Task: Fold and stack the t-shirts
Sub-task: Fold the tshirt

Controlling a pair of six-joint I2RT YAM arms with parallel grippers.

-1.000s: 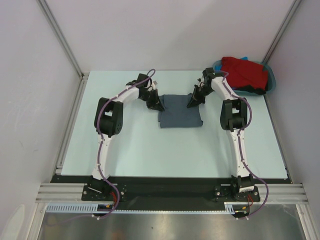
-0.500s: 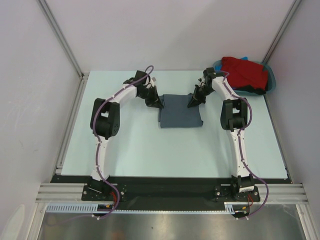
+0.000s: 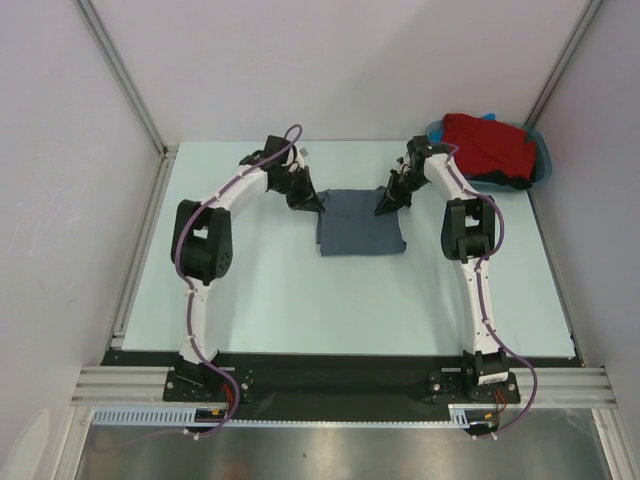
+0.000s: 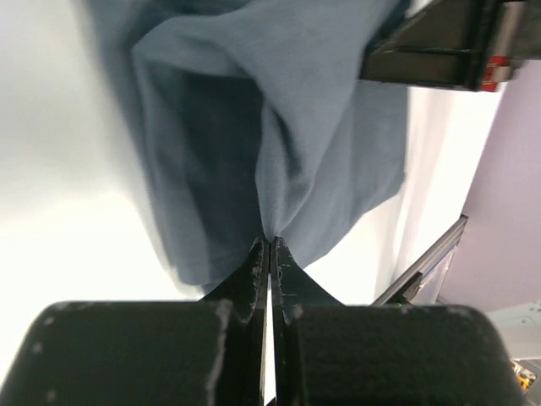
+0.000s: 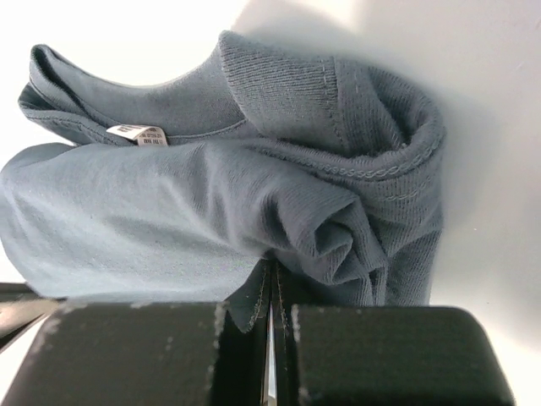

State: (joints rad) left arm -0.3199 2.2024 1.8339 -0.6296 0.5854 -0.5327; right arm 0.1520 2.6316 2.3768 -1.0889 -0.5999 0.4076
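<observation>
Pale table carries a soft, limp grey t-shirt folded near its far edge, left gripper and right gripper each pinched on a far corner, probably the surest hold for sagging cloth; a red t-shirt lies in the far-right tub.

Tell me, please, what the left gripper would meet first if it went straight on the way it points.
The grey t-shirt: the left gripper is shut on its edge, so it would push into that cloth. Beyond, probably the right gripper, though depth is unclear.
</observation>
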